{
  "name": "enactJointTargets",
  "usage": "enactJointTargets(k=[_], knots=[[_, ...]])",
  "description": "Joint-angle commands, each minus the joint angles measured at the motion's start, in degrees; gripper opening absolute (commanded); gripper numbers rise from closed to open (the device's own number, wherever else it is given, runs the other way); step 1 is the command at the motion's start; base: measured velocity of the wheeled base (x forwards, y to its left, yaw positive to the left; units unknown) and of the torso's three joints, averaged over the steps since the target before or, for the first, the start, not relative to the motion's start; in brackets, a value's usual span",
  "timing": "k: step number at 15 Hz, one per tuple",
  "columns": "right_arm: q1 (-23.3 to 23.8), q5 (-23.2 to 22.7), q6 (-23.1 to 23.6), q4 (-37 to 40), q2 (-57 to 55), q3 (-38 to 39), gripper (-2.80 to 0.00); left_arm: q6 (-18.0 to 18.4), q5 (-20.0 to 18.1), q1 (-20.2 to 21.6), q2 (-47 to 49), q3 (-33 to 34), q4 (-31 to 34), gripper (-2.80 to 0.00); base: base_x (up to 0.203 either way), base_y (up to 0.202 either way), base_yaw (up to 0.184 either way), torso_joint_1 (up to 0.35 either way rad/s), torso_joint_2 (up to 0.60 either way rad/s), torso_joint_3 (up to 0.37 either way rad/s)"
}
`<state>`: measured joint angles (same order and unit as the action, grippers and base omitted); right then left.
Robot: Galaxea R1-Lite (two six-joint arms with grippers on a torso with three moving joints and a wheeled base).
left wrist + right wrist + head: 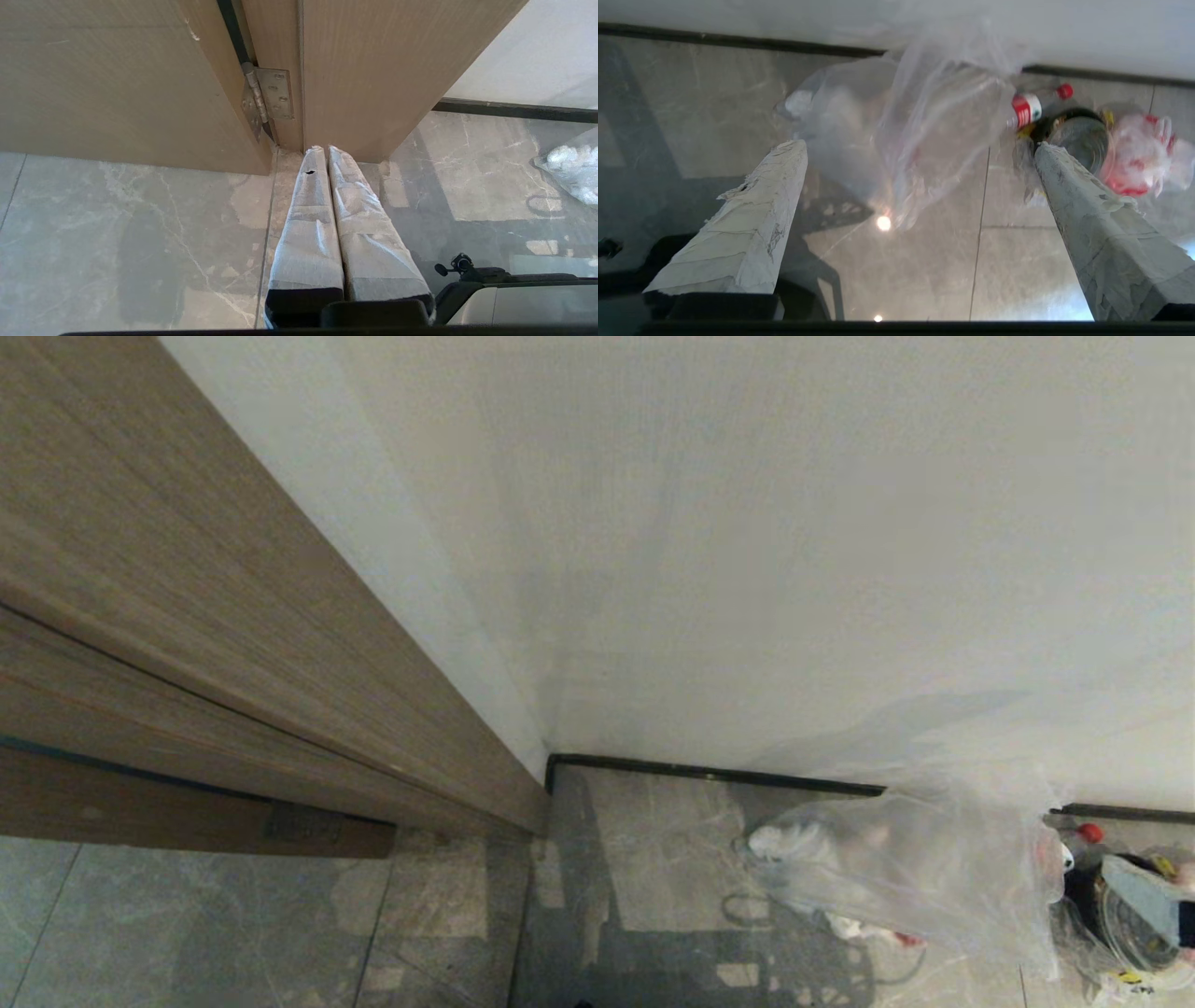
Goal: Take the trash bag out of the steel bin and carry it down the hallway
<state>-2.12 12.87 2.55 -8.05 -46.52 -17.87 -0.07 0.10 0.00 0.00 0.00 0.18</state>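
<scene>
While lying slumped on glossy grey marble-look tiles [653, 859] against the black baseboard [709, 773], clear crinkly trash bag [915, 868] with pale scraps inside, apparently set down. Beside it: red-capped plastic bottle [1034, 106], dark round container [1078, 135]. Right gripper [920, 144] spread wide, empty, facing bag. Left gripper [325, 151] pressed shut, empty, parked near wooden door [387, 65].
</scene>
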Motion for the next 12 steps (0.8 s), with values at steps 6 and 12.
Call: enactJointTargets(k=[6, 12], knots=[[-0.09, -0.77, -0.70, 27.05, 29.97, 2.23, -2.80, -0.01, 0.00, 0.00, -0.01, 0.00, -0.01, -2.80, 0.000, 0.000, 0.000, 0.000, 0.00, 0.000], [3.06, -5.15, -4.84, 25.30, 37.84, 7.65, -2.80, -0.01, 0.08, 0.00, 0.00, 0.00, -0.01, -2.80, 0.000, 0.000, 0.000, 0.000, 0.00, 0.000]])
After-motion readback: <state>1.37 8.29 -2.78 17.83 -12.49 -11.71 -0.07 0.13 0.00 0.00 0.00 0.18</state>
